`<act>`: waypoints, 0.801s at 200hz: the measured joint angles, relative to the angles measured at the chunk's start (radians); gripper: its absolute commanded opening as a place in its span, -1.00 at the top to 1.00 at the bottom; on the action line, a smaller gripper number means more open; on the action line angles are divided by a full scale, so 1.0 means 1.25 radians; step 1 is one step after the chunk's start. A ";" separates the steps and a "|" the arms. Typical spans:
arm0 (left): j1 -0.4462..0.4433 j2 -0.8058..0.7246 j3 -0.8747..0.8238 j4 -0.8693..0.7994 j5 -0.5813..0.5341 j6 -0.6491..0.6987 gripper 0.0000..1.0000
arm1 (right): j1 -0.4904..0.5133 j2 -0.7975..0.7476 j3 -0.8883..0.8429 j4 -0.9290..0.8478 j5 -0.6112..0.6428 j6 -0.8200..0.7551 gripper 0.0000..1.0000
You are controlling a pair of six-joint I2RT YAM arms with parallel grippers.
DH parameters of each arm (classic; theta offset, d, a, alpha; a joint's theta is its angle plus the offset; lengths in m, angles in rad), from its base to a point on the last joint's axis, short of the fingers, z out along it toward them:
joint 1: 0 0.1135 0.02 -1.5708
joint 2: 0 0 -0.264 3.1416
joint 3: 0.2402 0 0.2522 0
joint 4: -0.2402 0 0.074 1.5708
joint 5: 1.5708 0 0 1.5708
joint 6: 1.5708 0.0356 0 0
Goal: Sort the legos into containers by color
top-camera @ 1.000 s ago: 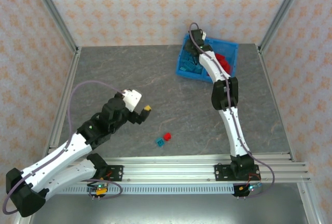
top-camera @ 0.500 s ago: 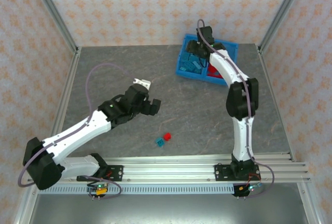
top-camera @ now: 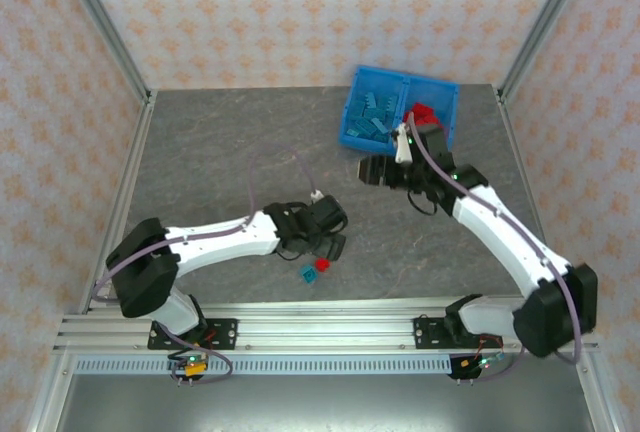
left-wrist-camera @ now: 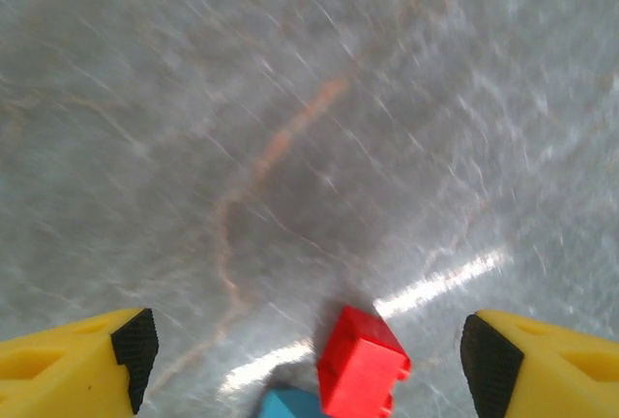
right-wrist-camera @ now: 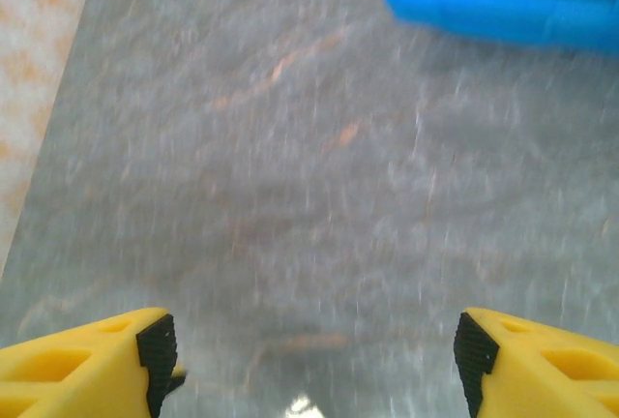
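Left claw hangs spread over red lego, blue lego just beside.

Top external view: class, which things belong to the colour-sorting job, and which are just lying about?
Job: loose red lego, loose blue lego, bin, blue pile and red pile inside it.
Just there: table, front rail, patterned walls.
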 measured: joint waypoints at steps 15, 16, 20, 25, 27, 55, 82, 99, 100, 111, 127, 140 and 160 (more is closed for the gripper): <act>-0.030 0.042 0.013 -0.011 0.021 -0.002 -0.62 | 0.000 -0.070 -0.055 -0.035 -0.002 0.005 -0.58; -0.031 0.044 0.013 -0.011 0.022 -0.002 -0.62 | 0.000 -0.078 -0.060 -0.038 -0.001 0.007 -0.59; -0.036 0.056 0.019 -0.013 0.028 -0.002 -0.59 | 0.000 -0.093 -0.071 -0.045 0.000 0.007 -0.59; -0.040 0.071 0.024 -0.016 0.034 -0.002 -0.54 | 0.000 -0.117 -0.086 -0.053 0.004 0.009 -0.60; -0.041 0.076 0.027 -0.016 0.037 -0.002 -0.53 | 0.000 -0.126 -0.092 -0.056 0.005 0.010 -0.60; -0.040 0.139 0.045 -0.021 0.063 -0.002 -0.27 | 0.000 -0.201 -0.129 -0.100 0.060 0.022 -0.62; -0.040 0.161 0.045 -0.032 0.066 0.004 -0.07 | 0.000 -0.209 -0.137 -0.114 0.099 0.033 -0.62; -0.040 0.169 0.045 -0.040 0.064 0.006 0.06 | 0.000 -0.209 -0.138 -0.117 0.114 0.039 -0.63; -0.040 0.169 0.045 -0.041 0.063 0.007 0.07 | 0.000 -0.209 -0.138 -0.117 0.115 0.039 -0.63; -0.040 0.170 0.045 -0.047 0.060 0.003 0.17 | 0.000 -0.209 -0.138 -0.117 0.127 0.042 -0.63; -0.040 0.170 0.043 -0.049 0.054 0.004 0.30 | 0.000 -0.209 -0.138 -0.117 0.146 0.045 -0.64; -0.040 0.170 0.038 -0.049 0.049 0.001 0.38 | 0.000 -0.209 -0.138 -0.118 0.159 0.047 -0.64; -0.041 0.166 0.029 -0.040 0.049 -0.002 0.49 | 0.000 -0.209 -0.138 -0.121 0.157 0.049 -0.64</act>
